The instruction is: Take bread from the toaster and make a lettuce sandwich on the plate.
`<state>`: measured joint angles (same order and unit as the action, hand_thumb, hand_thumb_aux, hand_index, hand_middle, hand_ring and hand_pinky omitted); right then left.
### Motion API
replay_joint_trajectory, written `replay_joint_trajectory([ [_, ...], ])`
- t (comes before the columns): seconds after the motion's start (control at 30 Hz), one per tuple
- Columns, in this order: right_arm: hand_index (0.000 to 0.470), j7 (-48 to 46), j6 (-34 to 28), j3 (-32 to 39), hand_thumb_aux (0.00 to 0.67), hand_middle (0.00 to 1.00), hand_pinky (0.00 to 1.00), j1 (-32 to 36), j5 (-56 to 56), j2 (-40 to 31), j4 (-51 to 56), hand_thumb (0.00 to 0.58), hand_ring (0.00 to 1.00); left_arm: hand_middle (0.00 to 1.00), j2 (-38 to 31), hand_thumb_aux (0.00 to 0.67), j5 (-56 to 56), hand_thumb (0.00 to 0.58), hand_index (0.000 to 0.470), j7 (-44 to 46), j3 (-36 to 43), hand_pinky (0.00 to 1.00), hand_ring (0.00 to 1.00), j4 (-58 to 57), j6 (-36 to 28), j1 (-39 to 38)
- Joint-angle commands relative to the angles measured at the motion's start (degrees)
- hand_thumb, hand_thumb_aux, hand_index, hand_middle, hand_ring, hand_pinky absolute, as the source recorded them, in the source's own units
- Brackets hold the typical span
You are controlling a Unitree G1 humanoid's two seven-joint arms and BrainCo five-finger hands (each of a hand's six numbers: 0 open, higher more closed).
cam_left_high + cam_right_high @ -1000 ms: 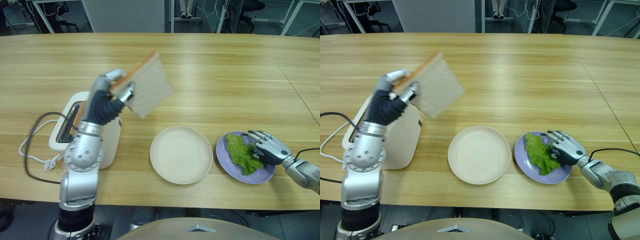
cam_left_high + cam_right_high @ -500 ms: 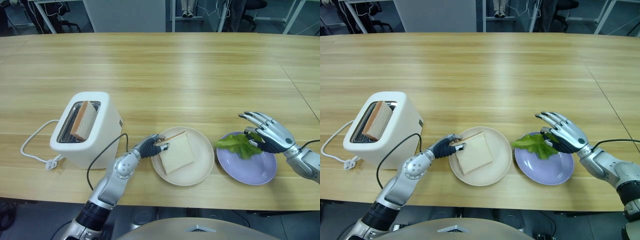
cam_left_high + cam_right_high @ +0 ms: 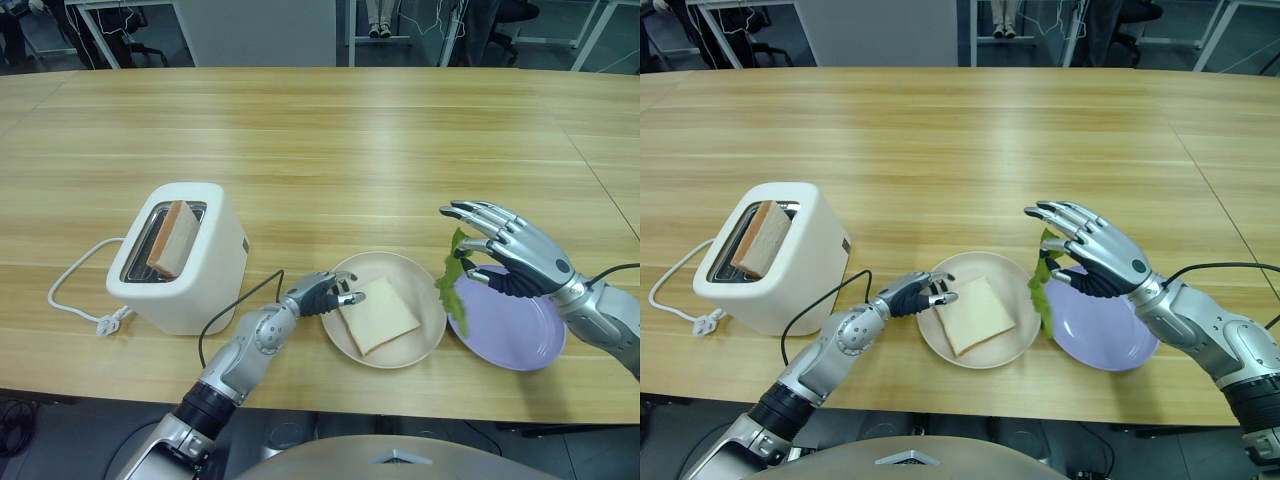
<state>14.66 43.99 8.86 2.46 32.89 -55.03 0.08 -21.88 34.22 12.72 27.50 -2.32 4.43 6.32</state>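
Observation:
A slice of bread (image 3: 380,316) lies flat on the cream plate (image 3: 400,268). My left hand (image 3: 322,292) rests at the plate's left rim, just beside the slice, fingers loosely spread and holding nothing. My right hand (image 3: 506,252) hovers above the gap between the cream plate and the purple plate (image 3: 520,338). It pinches a green lettuce leaf (image 3: 451,281), which hangs down over the cream plate's right rim. A white toaster (image 3: 190,270) stands to the left with a second slice (image 3: 172,238) upright in its slot.
The toaster's white cord (image 3: 75,295) loops on the table to its left, and a black cable (image 3: 240,305) runs from my left arm toward the toaster. The table's front edge is close below both plates. Bare wood stretches behind.
My left hand has let go of the bread, which now lies flat on the cream plate. The right hand has lifted the lettuce off the purple plate and carried it left.

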Motion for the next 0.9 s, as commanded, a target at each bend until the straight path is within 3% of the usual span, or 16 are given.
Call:
replay_joint_trajectory([
  [0.03, 0.46, -6.38, -0.89, -0.74, 0.67, 0.0, 0.0, 0.04, -4.13, 2.19, -3.62, 0.58, 0.0, 0.0, -0.97, 0.0, 3.34, 0.0, 0.0, -2.13, 0.64, 0.0, 0.0, 2.05, 3.24, 0.29],
  [0.23, 0.46, -12.16, -0.4, 1.73, 0.67, 0.0, 0.0, 2.66, -3.35, 8.41, -4.39, 0.58, 0.0, 0.0, -1.59, 0.0, 5.27, 0.0, 0.0, -7.63, -3.41, 0.0, 0.0, 8.4, 5.57, -0.75],
  [0.43, 0.46, -14.95, -0.21, 4.69, 0.67, 0.0, 0.0, 10.51, -0.51, 16.02, 0.4, 0.58, 0.0, 0.0, -3.33, 0.0, 5.74, 0.0, 0.0, -9.87, -13.31, 0.0, 0.0, 18.69, 1.13, -7.29],
  [0.67, 0.46, -12.34, 0.41, 8.63, 0.67, 0.0, 0.0, 21.6, 6.07, 23.24, 13.71, 0.58, 0.0, 0.0, -3.05, 0.0, 6.23, 0.0, 0.0, -12.93, -28.24, 0.0, 0.0, 32.85, -2.98, -20.91],
  [0.9, 0.46, -7.84, 2.67, 11.58, 0.67, 0.0, 0.0, 23.22, 11.87, 23.79, 21.49, 0.58, 0.0, 0.0, -2.16, 0.0, 8.78, 0.0, 0.0, -13.72, -40.1, 0.0, 0.0, 39.69, -6.22, -27.11],
])
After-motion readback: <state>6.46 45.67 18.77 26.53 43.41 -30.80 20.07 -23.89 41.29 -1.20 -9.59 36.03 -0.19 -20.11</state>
